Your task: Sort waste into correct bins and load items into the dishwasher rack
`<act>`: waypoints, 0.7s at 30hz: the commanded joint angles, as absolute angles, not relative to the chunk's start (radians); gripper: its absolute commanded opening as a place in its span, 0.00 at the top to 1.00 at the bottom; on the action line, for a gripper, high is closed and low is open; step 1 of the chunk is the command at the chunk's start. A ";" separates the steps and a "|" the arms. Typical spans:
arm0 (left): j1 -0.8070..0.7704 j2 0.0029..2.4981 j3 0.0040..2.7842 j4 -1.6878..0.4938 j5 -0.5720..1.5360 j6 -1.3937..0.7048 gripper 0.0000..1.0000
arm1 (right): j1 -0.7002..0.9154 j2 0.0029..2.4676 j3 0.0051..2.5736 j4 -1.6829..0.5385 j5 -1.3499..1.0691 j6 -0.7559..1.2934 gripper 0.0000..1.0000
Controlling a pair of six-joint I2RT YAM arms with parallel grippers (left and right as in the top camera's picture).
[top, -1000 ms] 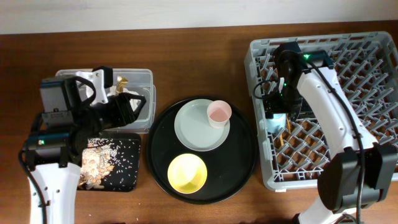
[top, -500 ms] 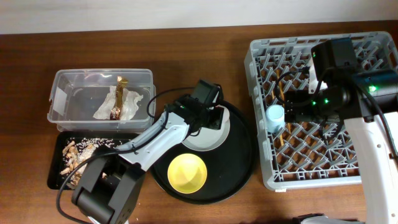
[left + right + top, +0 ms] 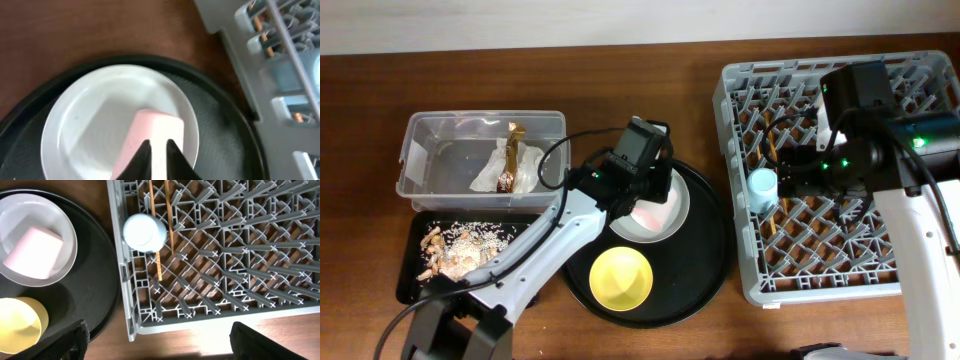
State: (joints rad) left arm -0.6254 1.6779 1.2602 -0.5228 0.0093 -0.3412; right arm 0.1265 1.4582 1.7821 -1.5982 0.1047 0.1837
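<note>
My left fingers (image 3: 158,146) are drawn almost together, above the pink cup (image 3: 156,125). The cup is tipped over on the pale plate (image 3: 85,120), which sits on the far part of the round black tray (image 3: 705,255). The yellow bowl (image 3: 621,278) stands upright on the near part of that tray, just beside the plate and apart from my fingers.

My right fingers (image 3: 165,347) are spread wide, one at each lower corner of the wrist view, with nothing between them. They hang above the near left part of the dishwasher rack (image 3: 910,130). The light-blue cup (image 3: 144,231) stands in the rack, close against its left wall; I cannot tell whether its mouth faces up or down. The wooden chopsticks (image 3: 168,215) lie on the lattice floor running far to near. One is just to the right of the cup, and the other passes by it, partly hidden.

At the left of the tabletop (image 3: 620,90), the clear tub (image 3: 420,150) holds a white tissue (image 3: 492,176) and a gold foil wrapper (image 3: 517,132). Just near of the tub, the shallow black tray (image 3: 405,270) holds tan food scraps (image 3: 450,255) and white rice-like bits. My left arm crosses over that tray's right end.
</note>
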 commanded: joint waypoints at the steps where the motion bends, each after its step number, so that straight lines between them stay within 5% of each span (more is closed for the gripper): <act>1: -0.625 1.678 1.274 -0.662 -0.015 -0.376 0.96 | 0.122 1.447 1.783 -1.614 0.128 0.176 0.09; 5: -0.562 1.677 1.274 -0.846 0.356 -0.455 0.83 | 0.122 1.448 1.750 -1.607 0.128 0.173 0.06; 9: -0.506 1.677 1.261 -0.980 0.404 -0.413 0.73 | 0.122 1.450 1.722 -1.587 0.128 0.173 0.05; 14: -0.494 1.677 1.127 -0.743 0.447 -0.414 0.78 | 0.122 1.453 1.722 -1.586 0.127 0.173 0.05; 17: -0.427 1.677 1.124 -0.670 0.610 -0.414 0.62 | 0.122 1.453 1.722 -1.586 0.127 0.173 0.05; 21: -0.415 1.677 1.058 -0.560 0.662 -0.471 0.57 | 0.122 1.454 1.722 -1.586 0.127 0.173 0.05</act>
